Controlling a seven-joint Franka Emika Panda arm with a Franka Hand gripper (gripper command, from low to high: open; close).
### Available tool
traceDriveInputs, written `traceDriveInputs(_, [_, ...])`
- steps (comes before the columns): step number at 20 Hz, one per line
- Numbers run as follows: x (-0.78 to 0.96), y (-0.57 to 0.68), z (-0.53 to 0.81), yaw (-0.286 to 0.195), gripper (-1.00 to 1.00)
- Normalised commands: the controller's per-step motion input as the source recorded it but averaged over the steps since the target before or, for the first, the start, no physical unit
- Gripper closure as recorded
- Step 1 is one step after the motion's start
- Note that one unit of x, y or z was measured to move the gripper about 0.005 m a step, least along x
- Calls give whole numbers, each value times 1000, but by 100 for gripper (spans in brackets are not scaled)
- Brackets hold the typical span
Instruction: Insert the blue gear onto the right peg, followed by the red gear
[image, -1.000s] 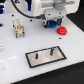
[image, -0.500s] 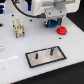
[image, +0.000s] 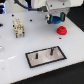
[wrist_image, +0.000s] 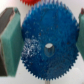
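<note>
Exterior view: gripper (image: 55, 19) raised above the white bench (image: 15, 50) toward the far side, with the blue gear (image: 55, 20) only partly visible beneath the arm's pale body, clear of the bench surface. Just beside it, toward the exterior view's right, the red gear (image: 62, 30) resting on the bench. Nearer the camera, the black-edged plate (image: 46, 56) lying flat, carrying the right peg (image: 51, 50), thin and upright, and a shorter pin (image: 37, 56) toward the exterior view's left. Well apart from the gear, both pins bare. Toward the exterior view's left, a small pale block-like fixture (image: 18, 27) standing on the bench. Too coarse here to tell how the grip is made.

Wrist view: blue gear (wrist_image: 47, 44) filling most of the frame, teeth crisp round the rim, small grey hub hole near the middle. Teal fingers (wrist_image: 10, 44) pressed against opposite edges of the disc, clamped on it. Sliver of the red gear (wrist_image: 31, 2) at the frame's edge. Plate and pegs not seen from here.
</note>
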Motion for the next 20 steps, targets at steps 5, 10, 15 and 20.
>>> traceDriveInputs(5, [821,-163,492,0,100])
traceDriveInputs(10, [824,-187,473,0,100])
traceDriveInputs(15, [832,-280,394,0,100])
traceDriveInputs(20, [853,-297,315,0,100])
